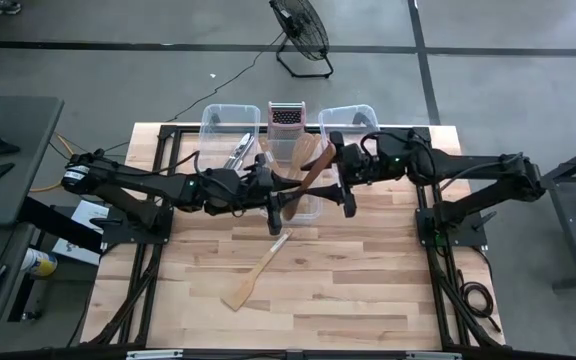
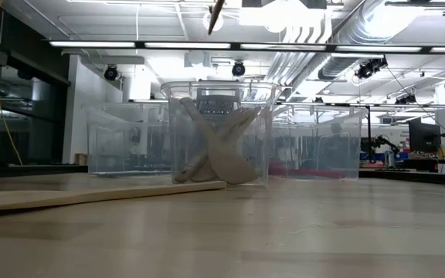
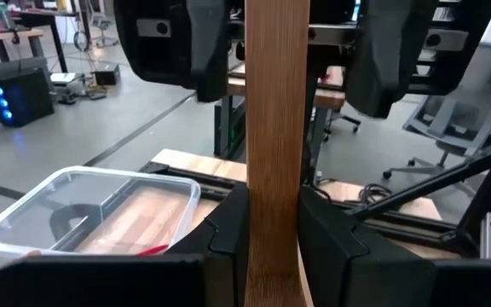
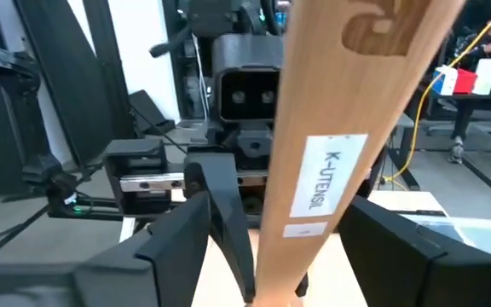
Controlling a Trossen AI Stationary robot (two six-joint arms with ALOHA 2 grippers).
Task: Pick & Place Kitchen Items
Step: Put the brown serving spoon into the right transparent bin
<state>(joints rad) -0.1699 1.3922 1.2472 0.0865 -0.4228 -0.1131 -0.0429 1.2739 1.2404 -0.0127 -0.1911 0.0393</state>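
Above the table [image 1: 368,290], left hand [image 1: 276,192] clamps a wooden spatula [image 1: 306,185]; right hand [image 1: 343,180] spread apart.

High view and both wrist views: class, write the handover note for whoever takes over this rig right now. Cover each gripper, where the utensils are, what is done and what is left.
Left gripper: shut on the brown wooden utensil, held up off the table by the middle bin.
Right gripper: open, one finger on each side of the same utensil, not gripping it.
Done: wooden spoons stand in the middle bin; metal cutlery lies in the left bin.
Left: the held utensil is not yet binned, and a pale wooden spatula lies on the table.
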